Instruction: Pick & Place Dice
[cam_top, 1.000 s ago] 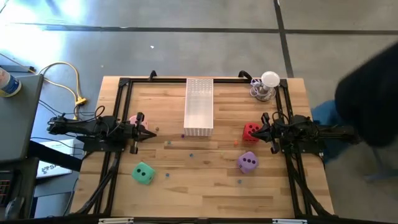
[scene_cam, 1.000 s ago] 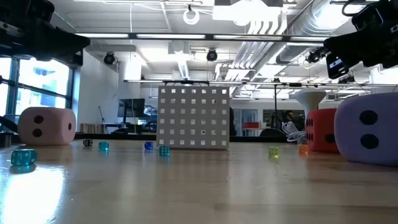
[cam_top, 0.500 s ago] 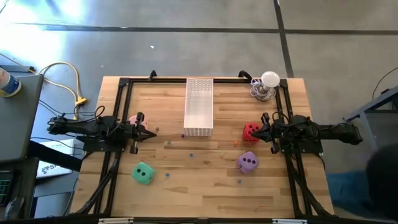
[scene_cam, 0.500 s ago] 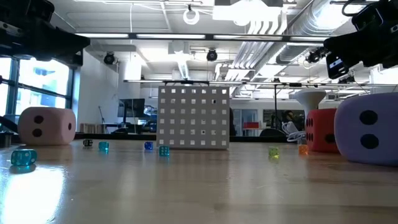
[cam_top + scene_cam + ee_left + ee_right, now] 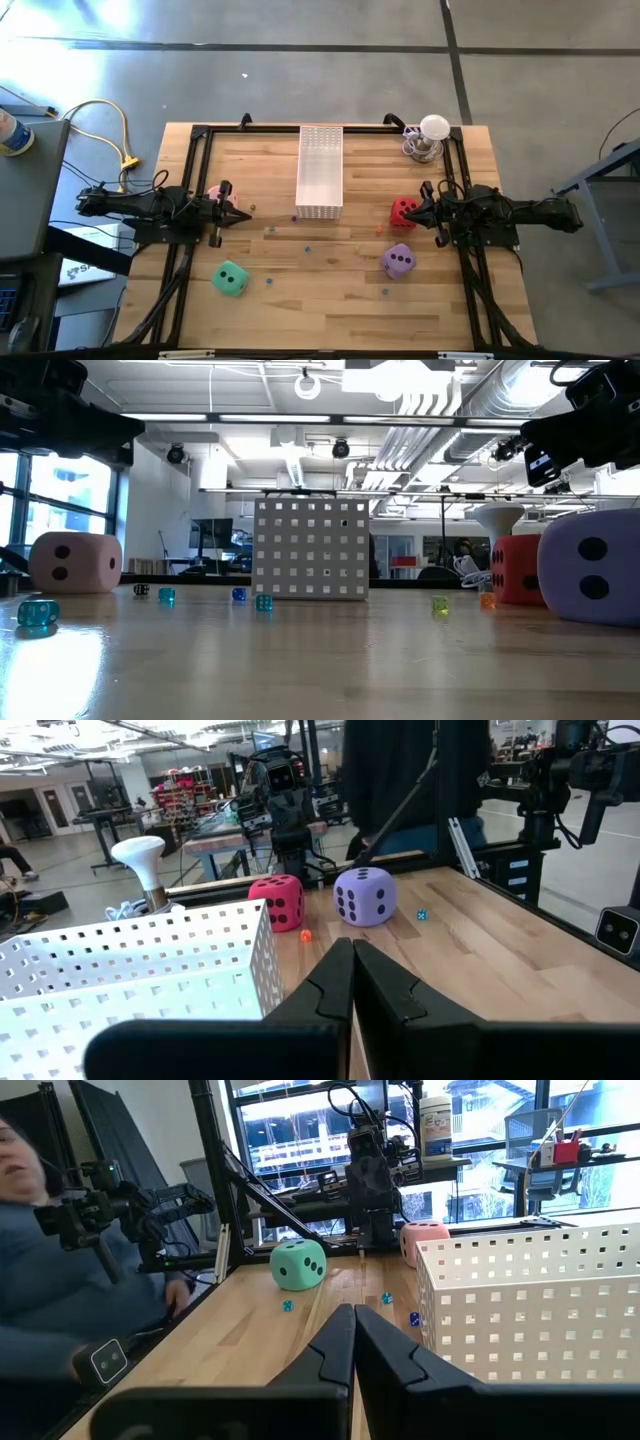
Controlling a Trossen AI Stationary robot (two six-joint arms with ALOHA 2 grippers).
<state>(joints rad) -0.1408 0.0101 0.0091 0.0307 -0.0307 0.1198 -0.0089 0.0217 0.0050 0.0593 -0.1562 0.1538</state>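
Nothing is placed yet. My left gripper (image 5: 238, 214) and right gripper (image 5: 417, 211) are clenched, empty. The dice lie loose on the surface (image 5: 330, 300): pink (image 5: 214, 193) left, green (image 5: 230, 278) lower left, red (image 5: 404, 211) and purple (image 5: 399, 260) right.

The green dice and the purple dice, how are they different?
The green dice sits near the left arm's side of the table; the purple dice sits near the right arm's, close to the red dice. From above, the green one's top shows two pips, the purple one's three. Both are soft-looking cubes with dark pips, resting on the wood, untouched.
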